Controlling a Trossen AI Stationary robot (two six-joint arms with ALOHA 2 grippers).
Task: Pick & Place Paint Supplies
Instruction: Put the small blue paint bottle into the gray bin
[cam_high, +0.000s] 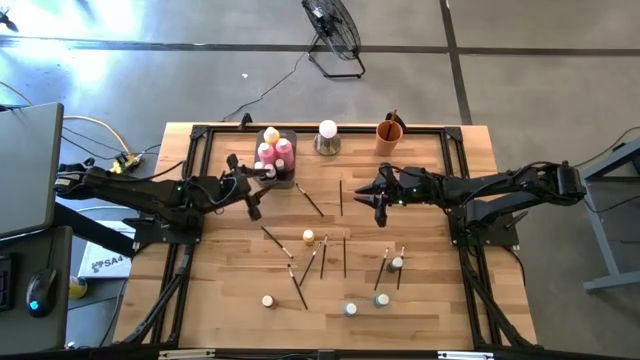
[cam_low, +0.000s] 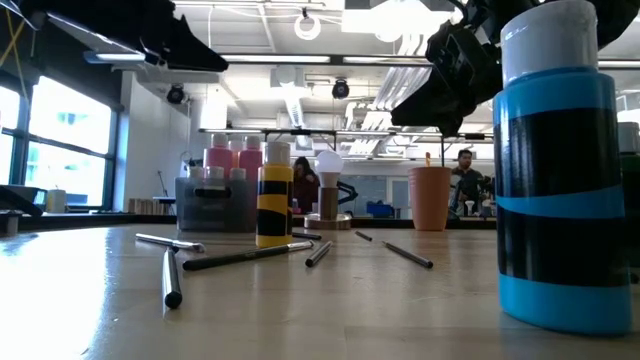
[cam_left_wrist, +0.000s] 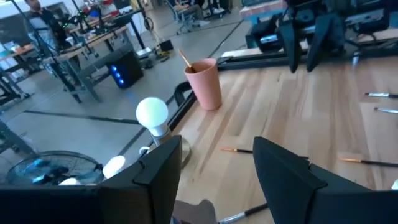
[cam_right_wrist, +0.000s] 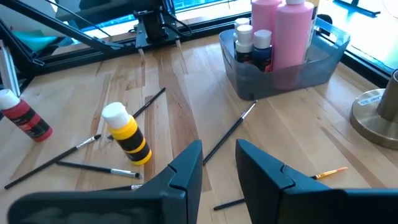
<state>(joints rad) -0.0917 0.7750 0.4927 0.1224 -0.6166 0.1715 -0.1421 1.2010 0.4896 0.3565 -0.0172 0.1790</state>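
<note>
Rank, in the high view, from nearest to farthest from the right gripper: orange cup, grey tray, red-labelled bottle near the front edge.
From the right gripper:
1. Orange cup, at the back edge, close by.
2. Grey tray, across on the left arm's side.
3. Red-labelled bottle, front left, farthest.

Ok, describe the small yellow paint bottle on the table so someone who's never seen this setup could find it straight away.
Start at the grey tray of pink bottles at the back of the wooden table, then come forward to the middle, among the scattered paintbrushes. The yellow bottle stands there upright. It is the only small bottle with black bands on a yellow body and a white cap.
</note>
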